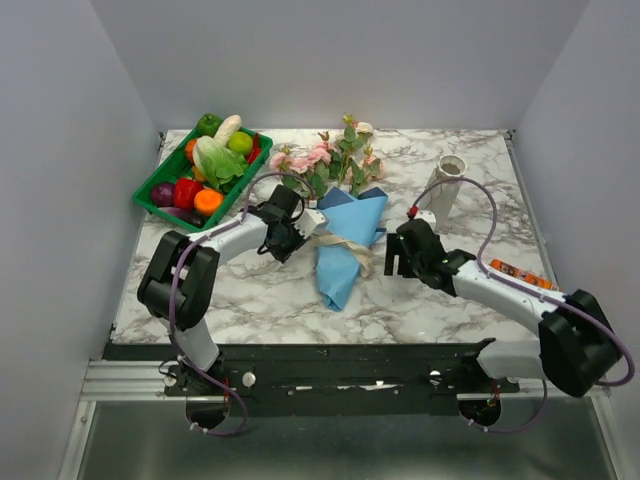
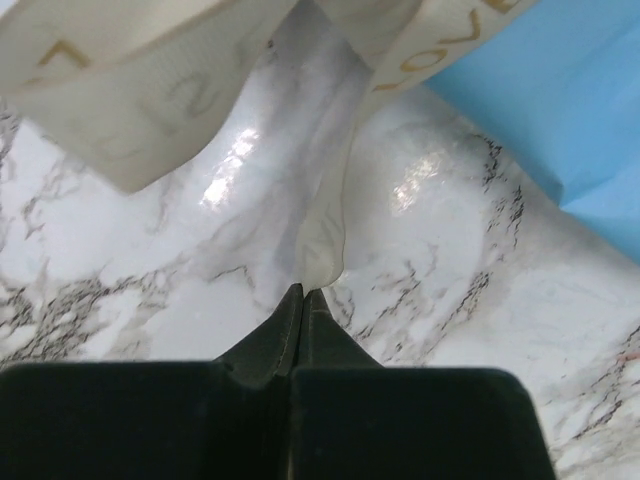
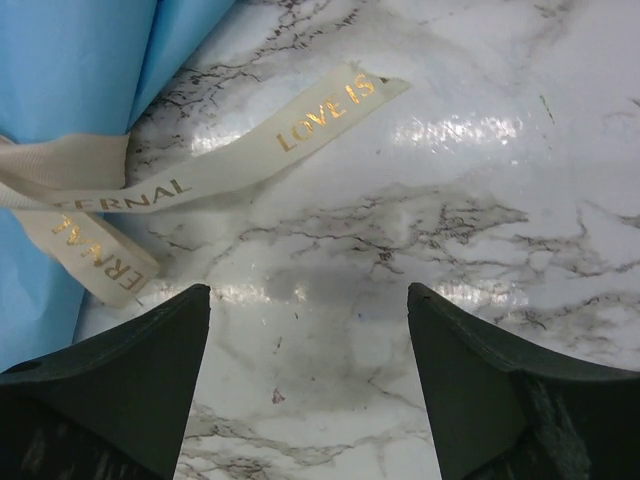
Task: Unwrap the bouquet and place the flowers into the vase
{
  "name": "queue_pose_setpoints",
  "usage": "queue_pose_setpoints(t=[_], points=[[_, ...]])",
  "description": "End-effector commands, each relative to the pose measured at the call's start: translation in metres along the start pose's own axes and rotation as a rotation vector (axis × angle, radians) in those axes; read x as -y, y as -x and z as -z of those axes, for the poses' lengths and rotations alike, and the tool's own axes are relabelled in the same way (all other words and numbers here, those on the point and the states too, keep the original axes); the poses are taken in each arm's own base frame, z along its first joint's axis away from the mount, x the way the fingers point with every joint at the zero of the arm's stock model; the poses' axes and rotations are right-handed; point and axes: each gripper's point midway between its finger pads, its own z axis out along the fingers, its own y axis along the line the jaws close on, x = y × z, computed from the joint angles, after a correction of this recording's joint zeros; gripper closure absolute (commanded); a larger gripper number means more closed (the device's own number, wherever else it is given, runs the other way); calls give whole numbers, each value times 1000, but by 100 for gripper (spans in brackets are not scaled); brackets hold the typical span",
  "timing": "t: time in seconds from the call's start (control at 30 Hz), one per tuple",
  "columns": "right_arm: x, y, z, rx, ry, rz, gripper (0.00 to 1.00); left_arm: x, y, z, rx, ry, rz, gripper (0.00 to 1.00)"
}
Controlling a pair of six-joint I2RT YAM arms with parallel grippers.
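One bouquet (image 1: 345,235), one vase (image 1: 445,185). Lying twelve-to-six, blooms toward twelve. Left gripper (image 2: 303,293) pinched together at ribbon (image 2: 325,240) tail; right gripper (image 3: 308,290) spread apart.

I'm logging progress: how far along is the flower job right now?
Done: nothing; the ribbon is tied round the blue paper. In hand: the left hand is shut at a ribbon tail's tip, grip unclear; the right hand is open nearby. Left: untying, unwrapping, putting the flowers in the vase.
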Motion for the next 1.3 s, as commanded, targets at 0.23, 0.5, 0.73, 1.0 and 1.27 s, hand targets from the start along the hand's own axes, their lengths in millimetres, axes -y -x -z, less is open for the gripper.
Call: queue_pose_setpoints(t=[0.23,0.5,0.73,1.0,1.27], points=[[-22,28,-36,85,-136,274,13,-23,9,40,70,74,78,100],[-37,27,-54,87,-117,343,12,-34,10,43,71,121,99,100],[-66,24,-69,82,-26,450,12,-38,13,41,65,130,104,100],[-87,2,-74,29,105,511,30,-39,11,34,53,128,109,100],[-97,-9,-74,0,162,531,68,-42,8,32,41,139,108,100]])
